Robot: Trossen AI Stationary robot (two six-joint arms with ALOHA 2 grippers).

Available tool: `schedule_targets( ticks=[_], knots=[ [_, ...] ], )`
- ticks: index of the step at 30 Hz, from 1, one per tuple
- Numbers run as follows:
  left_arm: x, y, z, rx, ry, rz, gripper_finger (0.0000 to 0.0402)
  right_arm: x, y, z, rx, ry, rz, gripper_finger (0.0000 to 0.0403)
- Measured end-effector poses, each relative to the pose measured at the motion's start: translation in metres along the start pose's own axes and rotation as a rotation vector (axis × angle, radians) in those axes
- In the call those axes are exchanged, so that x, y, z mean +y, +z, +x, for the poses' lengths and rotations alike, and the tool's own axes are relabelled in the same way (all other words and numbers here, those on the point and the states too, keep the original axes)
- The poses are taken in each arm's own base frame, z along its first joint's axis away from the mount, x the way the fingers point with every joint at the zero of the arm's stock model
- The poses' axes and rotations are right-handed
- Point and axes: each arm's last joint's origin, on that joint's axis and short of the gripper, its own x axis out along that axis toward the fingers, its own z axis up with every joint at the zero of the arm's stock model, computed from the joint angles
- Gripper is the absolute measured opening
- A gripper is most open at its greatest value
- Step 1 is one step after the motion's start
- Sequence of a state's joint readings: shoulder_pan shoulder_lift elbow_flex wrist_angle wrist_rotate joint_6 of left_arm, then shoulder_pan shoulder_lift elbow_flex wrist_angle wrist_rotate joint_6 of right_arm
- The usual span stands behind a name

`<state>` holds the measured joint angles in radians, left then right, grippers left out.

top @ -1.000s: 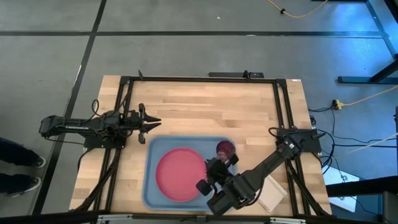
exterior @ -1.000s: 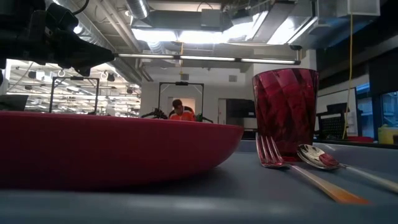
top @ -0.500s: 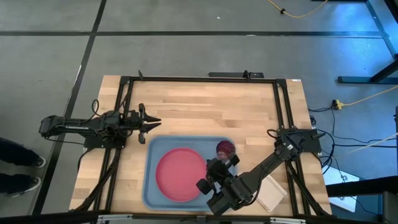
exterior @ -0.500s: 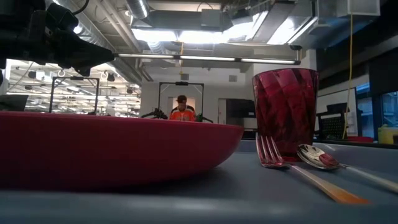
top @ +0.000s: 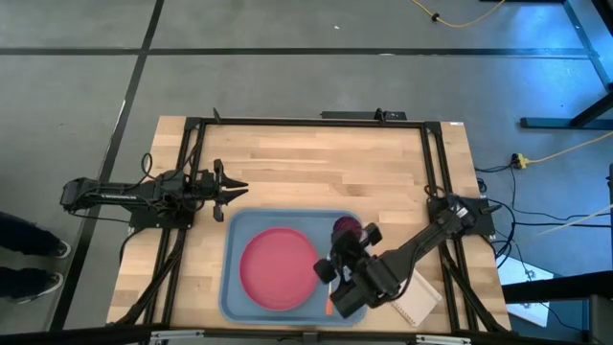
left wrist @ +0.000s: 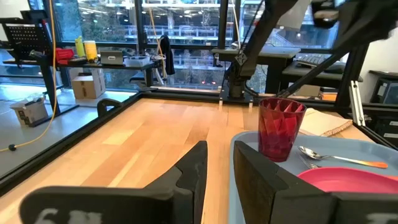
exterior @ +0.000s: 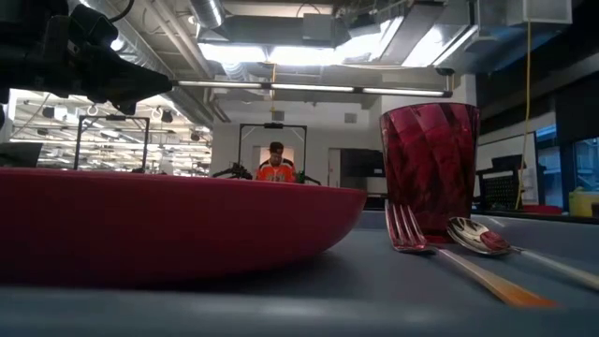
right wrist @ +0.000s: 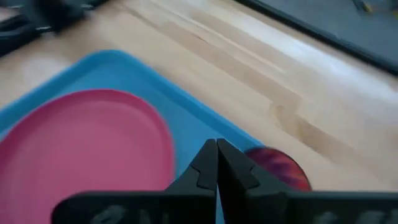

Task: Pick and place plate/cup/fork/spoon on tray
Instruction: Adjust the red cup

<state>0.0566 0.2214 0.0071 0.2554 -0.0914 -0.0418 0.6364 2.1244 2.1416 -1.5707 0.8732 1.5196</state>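
1. Handling, my guess: fork and spoon are thin, stiff metal, slippery and flat-lying; I'd pinch the handles, not the heads. Cup is light plastic, take it by the rim. Plate is wide and shallow, edge grip only.
2. Tray holds the plate, cup, fork and spoon; cutlery lies beside the cup.
3. Right gripper hangs over the tray nr the cup, fingers closed, nothing in them.
4. Left gripper waits off the tray's corner, parted, empty.

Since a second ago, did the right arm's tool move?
Yes. In the high view the right tool, now shut, has moved toward the table's right side and slightly farther from the round pinkish-red plastic plate, judged against the large light blue plastic tray.
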Motion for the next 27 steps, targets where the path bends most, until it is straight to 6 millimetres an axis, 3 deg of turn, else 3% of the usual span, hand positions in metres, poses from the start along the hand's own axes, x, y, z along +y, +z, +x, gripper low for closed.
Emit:
schedule_targets(
  ticks=[9,18,27],
  knots=[
    [0.0,0.0,0.0,0.0,0.0,0.0,0.0071,-0.049,-0.033,0.014,0.02,-0.104,0.262,0.0001],
    [0.0,0.0,0.0,-0.001,0.0,0.0,0.0071,-0.077,-0.066,0.009,0.148,-0.067,0.498,0.0],
    [0.0,0.0,0.0,0.0,0.0,0.0,0.0071,-0.089,-0.084,0.024,0.191,-0.171,0.596,0.0]
  ],
)
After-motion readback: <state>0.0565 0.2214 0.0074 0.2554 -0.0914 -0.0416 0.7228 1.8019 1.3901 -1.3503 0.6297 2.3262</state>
